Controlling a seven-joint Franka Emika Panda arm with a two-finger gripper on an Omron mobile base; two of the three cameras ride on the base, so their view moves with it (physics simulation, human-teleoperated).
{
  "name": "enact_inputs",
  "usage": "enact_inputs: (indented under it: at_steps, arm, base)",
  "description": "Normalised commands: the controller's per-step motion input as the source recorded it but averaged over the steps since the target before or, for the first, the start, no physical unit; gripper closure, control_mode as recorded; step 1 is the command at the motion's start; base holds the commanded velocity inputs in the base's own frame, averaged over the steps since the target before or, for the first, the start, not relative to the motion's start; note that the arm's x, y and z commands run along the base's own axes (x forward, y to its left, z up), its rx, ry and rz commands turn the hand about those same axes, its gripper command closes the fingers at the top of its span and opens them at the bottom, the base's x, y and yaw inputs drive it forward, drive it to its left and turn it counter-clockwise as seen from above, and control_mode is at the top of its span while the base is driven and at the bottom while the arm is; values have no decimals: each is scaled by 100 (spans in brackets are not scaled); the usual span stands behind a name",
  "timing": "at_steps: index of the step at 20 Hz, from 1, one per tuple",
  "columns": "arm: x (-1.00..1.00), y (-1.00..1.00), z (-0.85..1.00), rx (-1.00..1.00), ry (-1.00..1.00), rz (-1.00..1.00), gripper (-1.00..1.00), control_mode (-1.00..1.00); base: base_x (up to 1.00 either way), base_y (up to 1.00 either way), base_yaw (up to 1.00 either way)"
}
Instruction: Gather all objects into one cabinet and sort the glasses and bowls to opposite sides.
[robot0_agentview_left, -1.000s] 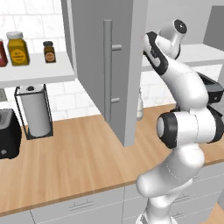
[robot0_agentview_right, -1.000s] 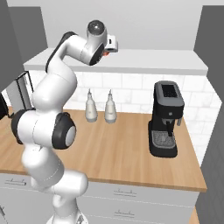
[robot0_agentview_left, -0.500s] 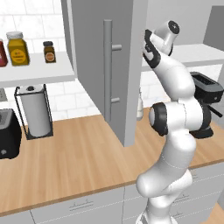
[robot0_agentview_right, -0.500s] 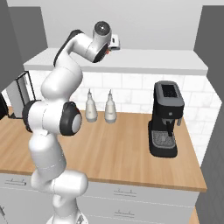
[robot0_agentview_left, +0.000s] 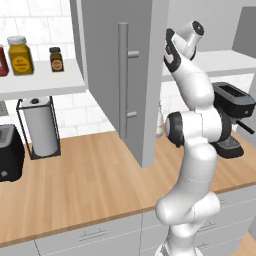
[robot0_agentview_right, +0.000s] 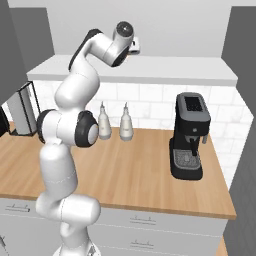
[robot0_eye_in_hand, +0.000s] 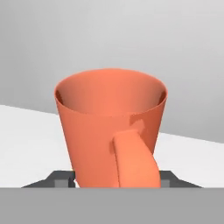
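Left base view, left to right: open shelf (robot0_agentview_left: 45, 85) at 10 o'clock with three spice jars (robot0_agentview_left: 21, 55), one paper towel roll (robot0_agentview_left: 39, 125) under it, one dark appliance (robot0_agentview_left: 7, 159) at 9 o'clock on the surface (robot0_agentview_left: 90, 185), then the open grey cabinet door (robot0_agentview_left: 125, 75) with its bar handle (robot0_agentview_left: 123, 80), then the arm reaching up behind the door edge to the white cabinet shelf (robot0_agentview_right: 150, 70). Right base view: two white bottles (robot0_agentview_right: 115, 122) at centre against the tiles, one coffee machine (robot0_agentview_right: 190, 135) at 3 o'clock. Hand view: one orange mug (robot0_eye_in_hand: 111, 131) upright over the white shelf, dead centre, handle facing the camera at 6 o'clock. The hand (robot0_eye_in_hand: 116, 180) sits at the mug base, one dark fingertip (robot0_eye_in_hand: 61, 178) at 7 o'clock and the other at 5 o'clock, straddling the mug. Jaws look part-way in; the pads have seated on the mug. Step, as I read it: carrying the grasped orange mug in over the cabinet shelf to set it down. Next move calls for setting the mug down on the shelf, then opening the fingers and backing away; risk is a slip on the tapered wall or fouling on the handle. Count of task items in view: one mug.
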Motion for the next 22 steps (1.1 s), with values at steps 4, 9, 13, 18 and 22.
enact_inputs:
  at_steps: [4, 9, 13, 18, 22]
  arm:
    - [0, 27, -22, -2, 0, 7, 100, -100]
    - [-4, 51, -17, -19, -8, 3, 100, -100]
    - [-36, 53, -9, -28, -14, 0, 100, -100]
    - [-66, 17, 23, -9, -4, 0, 100, -100]
    - [-77, 0, 48, 7, 0, 0, 100, -100]
  base:
    - [0, 0, 0]
    - [0, 0, 0]
    - [0, 0, 0]
    - [0, 0, 0]
    - [0, 0, 0]
